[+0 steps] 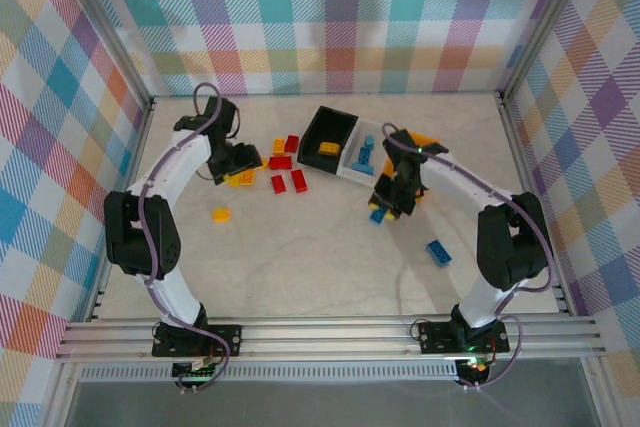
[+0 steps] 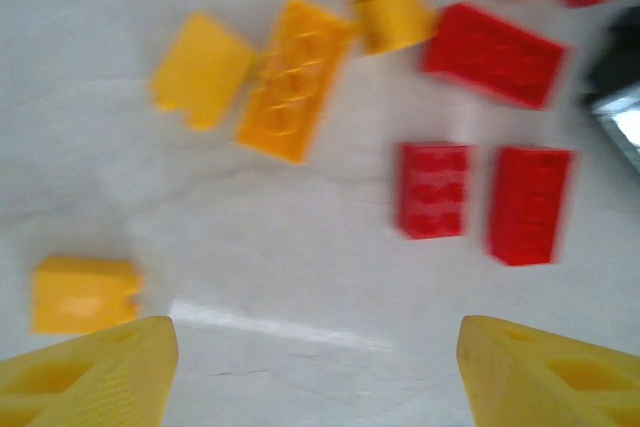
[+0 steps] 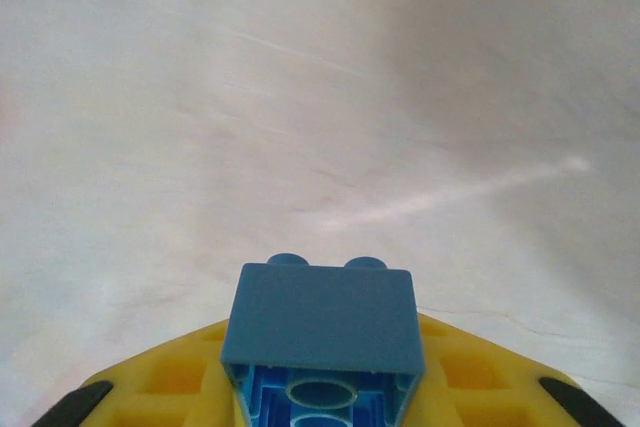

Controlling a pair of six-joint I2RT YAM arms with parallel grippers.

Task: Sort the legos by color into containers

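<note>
Right gripper [image 3: 320,379] is clamped on a blue brick [image 3: 320,322], studs facing ahead, so your coming move turns on the clear bin [image 1: 350,171]. In the overhead view it sits just beyond that gripper and a touch toward the left arm. Its long axis runs roughly away from the bases, and the right arm is plainly the nearer one. Left gripper [image 2: 315,347] hangs spread wide with nothing between its fingers, above the loose pile on the far left of the table [image 1: 320,277]

You have three bins side by side:
- The black bin [image 1: 338,127] has one yellow-orange brick [image 1: 328,148] inside.
- The clear bin holds blue pieces too small to count.
- The orange bin [image 1: 428,137] is half hidden behind the right arm.

Loose bricks under the left wrist camera:
- five yellow pieces [image 2: 293,77]
- four red bricks [image 2: 434,189]

One spare blue brick [image 1: 438,252] lies alone on the table near the right arm, well apart from the bins
</note>
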